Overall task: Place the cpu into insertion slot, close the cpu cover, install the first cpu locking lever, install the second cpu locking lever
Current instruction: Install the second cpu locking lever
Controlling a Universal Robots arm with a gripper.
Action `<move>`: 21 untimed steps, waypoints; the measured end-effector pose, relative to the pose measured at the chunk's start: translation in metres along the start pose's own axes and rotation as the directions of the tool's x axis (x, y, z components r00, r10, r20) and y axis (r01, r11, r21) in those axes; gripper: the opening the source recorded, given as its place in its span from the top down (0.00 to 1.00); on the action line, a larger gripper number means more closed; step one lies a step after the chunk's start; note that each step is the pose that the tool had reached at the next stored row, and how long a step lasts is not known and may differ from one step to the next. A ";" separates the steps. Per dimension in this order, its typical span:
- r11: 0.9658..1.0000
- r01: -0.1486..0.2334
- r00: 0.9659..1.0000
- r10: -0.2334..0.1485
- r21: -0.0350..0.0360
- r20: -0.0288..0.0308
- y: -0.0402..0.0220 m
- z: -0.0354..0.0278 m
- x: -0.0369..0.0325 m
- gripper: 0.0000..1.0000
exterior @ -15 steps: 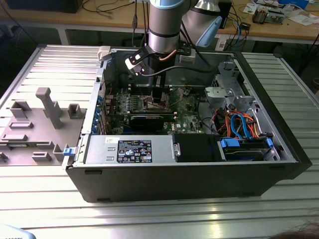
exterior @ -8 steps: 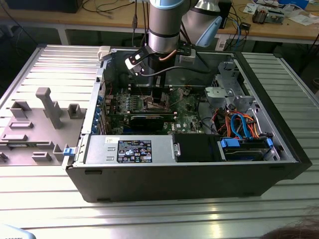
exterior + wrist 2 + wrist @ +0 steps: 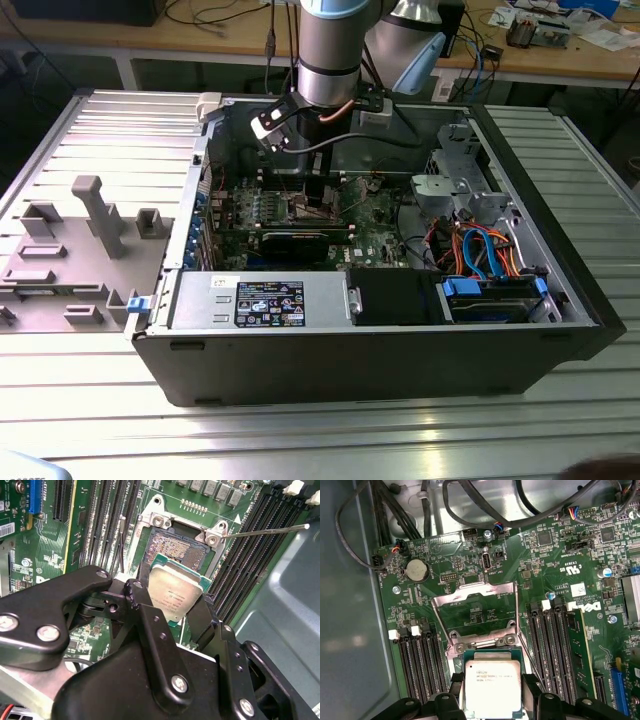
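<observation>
**Exterior view.** The arm (image 3: 335,50) reaches down into an open computer case (image 3: 380,340) that lies on its side on the ribbed metal tabletop (image 3: 320,440). The gripper (image 3: 318,205) sits low over the green motherboard (image 3: 375,240), between the case's far wall and the black graphics card (image 3: 300,242). The case walls close it in on every side. A drive cage with orange and blue cables (image 3: 480,250) crowds the exterior view's right. A grey fixture tray (image 3: 70,250) lies outside the case, well apart.

**Second wrist view.** The fingers (image 3: 136,592) are clenched on the cpu (image 3: 172,592), one on each of two opposite edges. The chip is tilted over the near edge of the insertion slot (image 3: 180,550). The pin field is bare beyond the chip's far edge. Whether the chip touches the slot, cannot tell. One locking lever (image 3: 265,531) juts out across the memory slots (image 3: 250,565). Another lever (image 3: 122,545) runs along the slot's opposite side. The memory slots lie near each finger's outer face, leaving little side room.

**First wrist view.** The cpu cover (image 3: 470,594) is open, lying away from the slot past its hinge, with the board visible through its window. The cpu is near the hinge but apart from the cover. A coin cell (image 3: 416,570) lies beyond the cover, well apart.
</observation>
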State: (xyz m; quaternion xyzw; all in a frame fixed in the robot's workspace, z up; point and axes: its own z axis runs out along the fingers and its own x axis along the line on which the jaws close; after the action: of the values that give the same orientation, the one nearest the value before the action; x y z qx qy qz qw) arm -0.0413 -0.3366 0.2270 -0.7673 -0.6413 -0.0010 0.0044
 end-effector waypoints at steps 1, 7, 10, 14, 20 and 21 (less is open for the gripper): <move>1.000 -0.001 1.000 0.001 0.000 0.000 0.0000 0.0000 0.0000 0.45; 1.000 -0.006 1.000 0.006 0.000 0.001 0.0000 0.0002 0.0000 0.45; 1.000 0.024 1.000 -0.024 0.000 0.001 -0.0001 0.0003 0.0004 0.45; 0.995 0.097 0.995 -0.097 0.001 0.001 -0.0002 0.0004 0.0007 0.45; 0.986 0.165 0.986 -0.165 0.001 0.002 -0.0002 0.0005 0.0009 0.45; 0.986 0.165 0.986 -0.165 0.001 0.002 -0.0002 0.0005 0.0009 0.45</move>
State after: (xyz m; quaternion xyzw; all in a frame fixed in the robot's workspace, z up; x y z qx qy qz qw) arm -0.0414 -0.3357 0.2266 -0.7117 -0.7025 -0.0002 0.0040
